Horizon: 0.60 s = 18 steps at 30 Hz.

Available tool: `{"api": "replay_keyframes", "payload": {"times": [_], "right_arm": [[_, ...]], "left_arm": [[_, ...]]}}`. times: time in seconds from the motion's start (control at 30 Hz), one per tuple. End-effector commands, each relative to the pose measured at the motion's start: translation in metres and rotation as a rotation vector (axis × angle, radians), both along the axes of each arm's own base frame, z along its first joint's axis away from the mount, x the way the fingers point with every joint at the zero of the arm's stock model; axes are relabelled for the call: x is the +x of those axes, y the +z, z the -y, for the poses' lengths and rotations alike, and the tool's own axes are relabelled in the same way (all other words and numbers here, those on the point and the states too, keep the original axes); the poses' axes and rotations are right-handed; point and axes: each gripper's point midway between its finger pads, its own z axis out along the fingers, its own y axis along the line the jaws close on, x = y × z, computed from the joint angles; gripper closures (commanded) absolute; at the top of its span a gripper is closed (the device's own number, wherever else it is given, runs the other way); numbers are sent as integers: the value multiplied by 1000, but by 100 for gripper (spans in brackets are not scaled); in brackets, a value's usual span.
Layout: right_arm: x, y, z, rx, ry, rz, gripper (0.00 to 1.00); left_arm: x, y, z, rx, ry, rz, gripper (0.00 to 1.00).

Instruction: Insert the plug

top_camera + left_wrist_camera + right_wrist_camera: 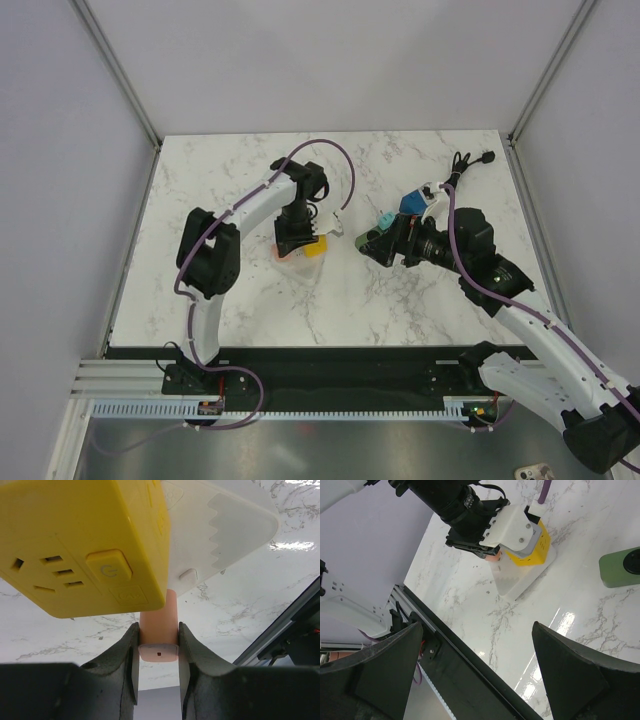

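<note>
Clamped on a pink tab (158,625) beneath the yellow socket block (85,545), the left claw (158,652) holds it at mid-desk, with a white plate (225,525) against it. So narrow a hold could let the block twist once a plug presses in. To its right, the right claw (475,655) hangs spread wide and empty. The black plug (487,157) lies by the far right corner of the desk (400,310), where a nudge could push it off the edge. Bare marble lies nearer.

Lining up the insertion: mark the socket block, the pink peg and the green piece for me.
Socket block (109,570): left wrist view, on its power button.
Pink peg (158,620): left wrist view, mid-shaft.
Green piece (616,572): right wrist view, on its green body.
</note>
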Motion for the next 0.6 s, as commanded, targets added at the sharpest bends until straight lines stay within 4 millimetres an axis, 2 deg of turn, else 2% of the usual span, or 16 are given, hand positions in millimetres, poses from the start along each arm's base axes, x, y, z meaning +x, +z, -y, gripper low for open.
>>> {"api": "replay_keyframes", "payload": {"times": [0.0,0.57], "right_arm": [[5,20,2,10,-13,66,2],[5,20,5,6,-24,71,2]], "left_arm": [[-23,-23,5,23,-36,-139,98],[-34,-47,12,14,23,-192,98]]}}
